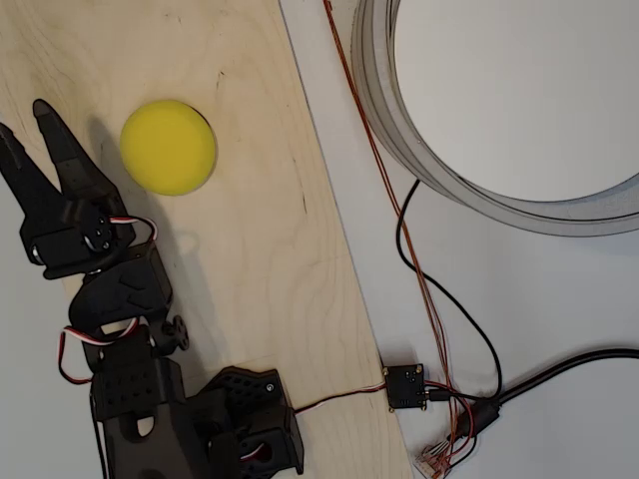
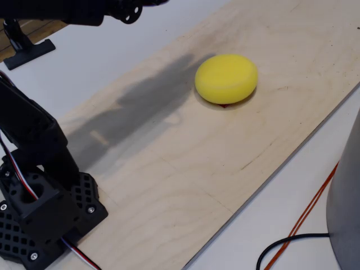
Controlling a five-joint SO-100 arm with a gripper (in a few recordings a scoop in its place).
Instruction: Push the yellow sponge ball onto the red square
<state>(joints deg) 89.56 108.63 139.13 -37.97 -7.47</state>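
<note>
Overhead view: the yellow sponge ball (image 1: 168, 146) rests on the wooden board (image 1: 270, 259), toward the board's 11 o'clock corner. The black arm (image 1: 120, 329) enters from 7 o'clock. Its end effector (image 1: 28, 135) lies at 9 o'clock of the ball, near it but apart, with both fingers spread and nothing between them. A small black circuit module (image 1: 405, 386) sits at the board's 5 o'clock edge, with black and orange cables (image 1: 429, 299) running across the white table (image 1: 559, 319). A large grey ring (image 1: 439, 170) occupies the 1 o'clock area.

Fixed view: the ball (image 2: 226, 78) sits on the board (image 2: 185, 169) toward 1 o'clock. A sliver of the red square (image 2: 224, 105) shows under the ball's near edge; the ball covers the remainder. The arm base (image 2: 42, 208) stands at 8 o'clock.
</note>
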